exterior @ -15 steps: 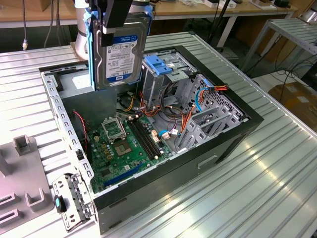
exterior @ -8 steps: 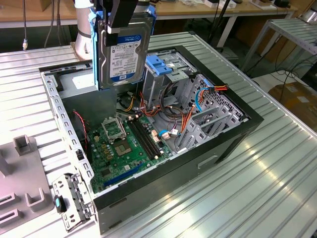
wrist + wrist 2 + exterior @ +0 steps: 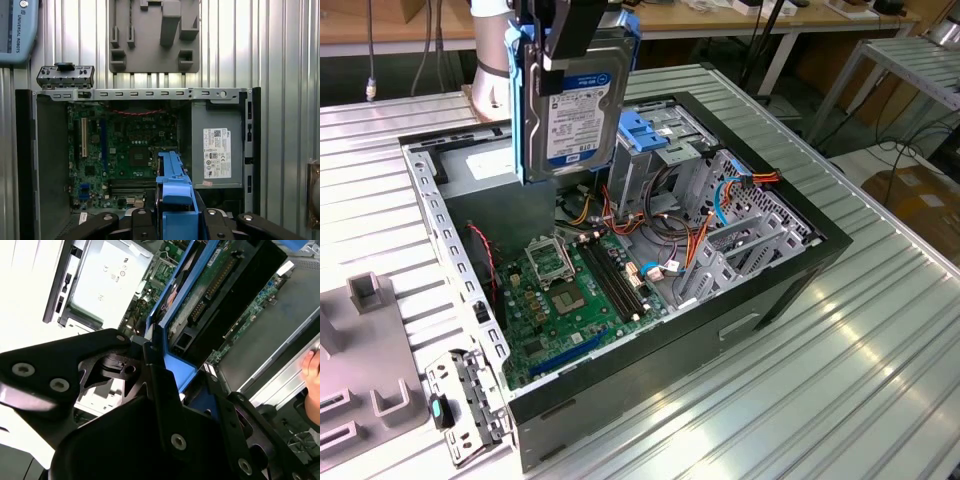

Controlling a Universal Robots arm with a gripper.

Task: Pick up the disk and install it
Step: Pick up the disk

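Disk [image 3: 575,110], carried in the gripper [image 3: 568,42] above the open computer case [image 3: 740,320].
I see the jaws clamped on the disk's upper edge. It hangs upright below them, label facing the exterior view, clear of the motherboard [image 3: 560,300] and to the exterior view's left of the drive cage [image 3: 642,170]. In the first wrist view, its blue carrier frame [image 3: 172,195] juts from the gripper.
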